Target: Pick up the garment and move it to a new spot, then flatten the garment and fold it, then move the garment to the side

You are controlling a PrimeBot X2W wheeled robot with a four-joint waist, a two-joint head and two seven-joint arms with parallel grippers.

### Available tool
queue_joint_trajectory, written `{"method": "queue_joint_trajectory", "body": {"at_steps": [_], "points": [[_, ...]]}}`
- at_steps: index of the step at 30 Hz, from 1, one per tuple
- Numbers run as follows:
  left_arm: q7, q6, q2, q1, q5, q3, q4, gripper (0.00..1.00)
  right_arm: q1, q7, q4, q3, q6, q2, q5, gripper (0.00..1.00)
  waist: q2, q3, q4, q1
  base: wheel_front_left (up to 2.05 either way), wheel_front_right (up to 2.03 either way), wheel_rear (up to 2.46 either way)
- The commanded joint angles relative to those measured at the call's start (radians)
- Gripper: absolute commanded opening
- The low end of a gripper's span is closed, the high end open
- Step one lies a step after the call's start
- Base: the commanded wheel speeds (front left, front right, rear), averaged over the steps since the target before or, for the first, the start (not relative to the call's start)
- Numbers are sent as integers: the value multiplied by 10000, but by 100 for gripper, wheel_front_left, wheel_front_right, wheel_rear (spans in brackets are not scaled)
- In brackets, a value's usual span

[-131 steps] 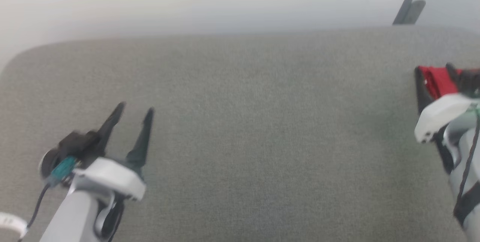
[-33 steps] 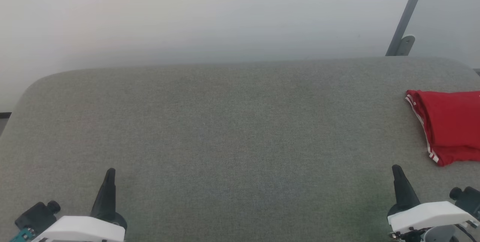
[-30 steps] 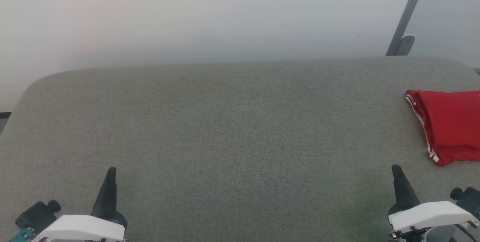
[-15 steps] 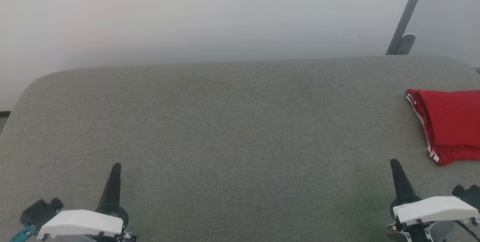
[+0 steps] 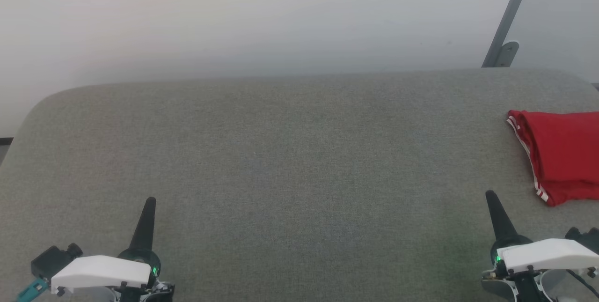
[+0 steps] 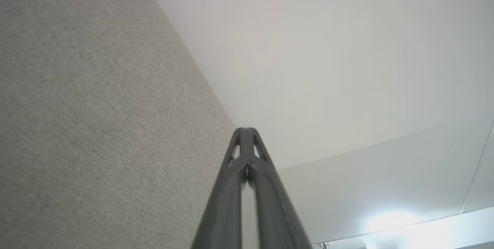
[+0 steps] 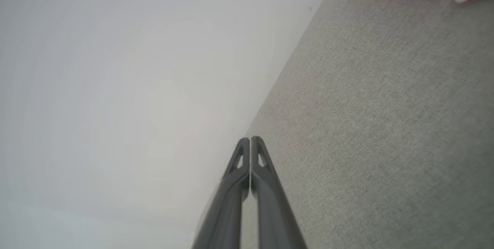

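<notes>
Nearest to us, along the near edge of the grey table [image 5: 299, 166], we see our two grippers, one towards each of the table's near corners. Our left gripper [image 5: 149, 201] sits over the table's near left part. Its two dark fingers are pressed flat together into a single spike that points towards the table's far edge. It holds nothing, and a small green light glows on its base beside the white cover. In the left wrist view these fingers meet tip to tip with only a hairline seam between them, with the table's woven cloth on one side and pale wall on the other. Our right gripper [image 5: 490, 195] sits over the table's near right part in a like state. Its fingers are fully closed on each other, empty, and aimed at the far edge with a slight lean to the left, and its base also shows a green light. Farther along the table's right side, beyond the right gripper and apart from it, lies the garment [image 5: 561, 152]. It is folded into a compact red bundle with red-and-white striped trim down its left edge, and it rests on the table and runs out past the head view's right border. The right wrist view catches a strip of it at the top. Behind the table's far edge rises a plain pale wall [image 5: 234, 21]. Past the table's far right corner a grey metal strut [image 5: 509, 14] leans up the wall, with a small bracket [image 5: 507, 54] at its foot.
</notes>
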Motion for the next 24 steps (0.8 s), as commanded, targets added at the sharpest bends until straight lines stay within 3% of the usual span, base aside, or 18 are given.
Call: {"method": "queue_joint_trajectory", "body": {"at_steps": [1,24], "points": [[83,-17,-6,-256,-260,53,-39,0,-191,84,-124,-24,-5,10,281,0,-1,4,0,0,0,0,0],[608,-22,-293,-559,-1975,127,113,0,-349,595,-220,-66,-3,81,2298,0,-1,64,0,0,0,0,0]]}}
